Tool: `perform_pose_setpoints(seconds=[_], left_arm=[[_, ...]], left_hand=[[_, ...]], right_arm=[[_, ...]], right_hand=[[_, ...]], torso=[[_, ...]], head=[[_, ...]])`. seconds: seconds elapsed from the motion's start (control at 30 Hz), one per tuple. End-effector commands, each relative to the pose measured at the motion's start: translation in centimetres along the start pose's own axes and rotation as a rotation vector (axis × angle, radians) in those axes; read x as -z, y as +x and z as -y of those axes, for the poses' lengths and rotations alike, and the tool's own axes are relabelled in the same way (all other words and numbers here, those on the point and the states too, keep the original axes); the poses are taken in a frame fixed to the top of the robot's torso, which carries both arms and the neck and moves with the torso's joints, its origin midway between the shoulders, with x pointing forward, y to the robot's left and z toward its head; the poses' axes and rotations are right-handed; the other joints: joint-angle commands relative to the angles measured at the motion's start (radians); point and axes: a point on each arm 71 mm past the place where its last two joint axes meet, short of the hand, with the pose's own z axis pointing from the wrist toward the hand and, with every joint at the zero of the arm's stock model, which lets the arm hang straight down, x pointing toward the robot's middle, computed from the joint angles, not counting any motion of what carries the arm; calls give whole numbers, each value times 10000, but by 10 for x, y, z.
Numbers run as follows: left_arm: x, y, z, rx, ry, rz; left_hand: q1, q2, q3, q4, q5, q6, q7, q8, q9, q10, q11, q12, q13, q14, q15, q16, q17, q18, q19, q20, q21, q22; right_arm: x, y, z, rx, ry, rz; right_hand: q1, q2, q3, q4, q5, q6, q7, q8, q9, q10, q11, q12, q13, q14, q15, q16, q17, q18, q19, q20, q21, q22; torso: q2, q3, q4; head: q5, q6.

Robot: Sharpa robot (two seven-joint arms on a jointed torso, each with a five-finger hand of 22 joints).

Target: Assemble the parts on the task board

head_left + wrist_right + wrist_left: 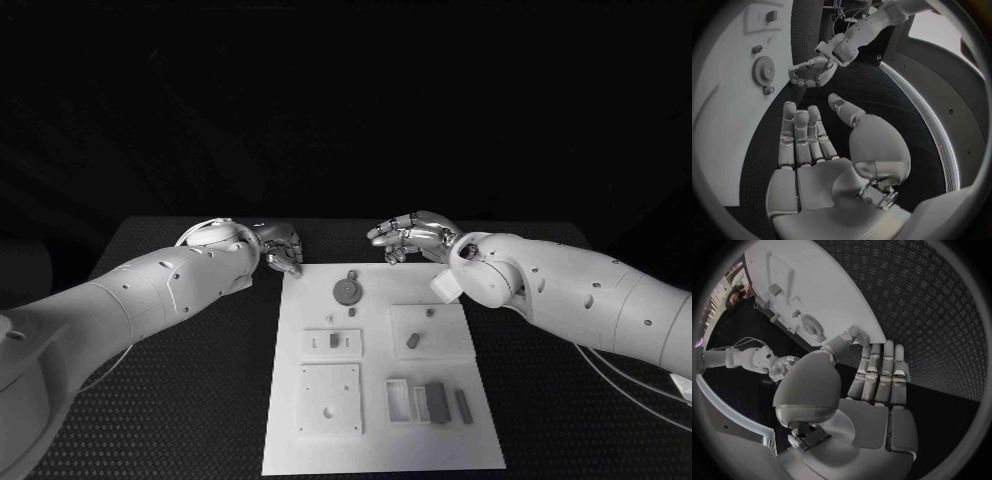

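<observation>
Both hands hover at the task board's (382, 400) far corners — left hand (274, 246) and right hand (414, 238) holding nothing, fingers loosely spread.

This looks like a robotics lab or test cell. A black bench (173, 400) with a textured, dimpled mat carries a white task board (378, 450) with small test pieces. The backdrop behind it is plain black. Thin cables (623, 378) run along the bench beside one of the white arms.
</observation>
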Motion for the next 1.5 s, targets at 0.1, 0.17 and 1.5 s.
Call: perform_pose_setpoints(seconds=[0.1,0.17,1.5], left_arm=[[1,40,-5,-486,-324,-1235],[2,41,-7,-531,-372,-1163],[11,22,-19,720,-104,1034]], left_hand=[[136,1,126,15,-31,136,-20,73,3,212,92,42,17,157,-22,56,26,37,141,-43,-41,-2852],[123,-17,136,18,-31,145,-6,74,-3,230,105,37,13,179,-20,54,35,37,165,-53,-47,-2865],[356,202,1232,106,318,736,-147,265,-127,983,-98,14,-3,986,-308,10,245,37,997,-344,-75,-3130]], right_arm=[[0,1,-1,54,-107,-65],[0,1,-1,55,-106,-64],[2,-2,-1,190,-107,56]], right_hand=[[-29,50,-2,-33,-4,-11,52,57,-15,92,7,-53,-15,20,-47,-51,-10,141,-26,50,-52,-16],[-29,50,-2,-33,-4,-11,52,58,-15,93,7,-52,-17,21,-47,-52,-10,141,-26,50,-53,-16],[-42,39,-19,-28,-4,-10,51,70,-20,100,7,-47,-61,28,-47,-62,-15,141,-21,56,-68,-14]], torso=[[9,7,-16],[8,11,-17],[-8,0,11]], head=[[-5,5],[-6,5],[23,78]])
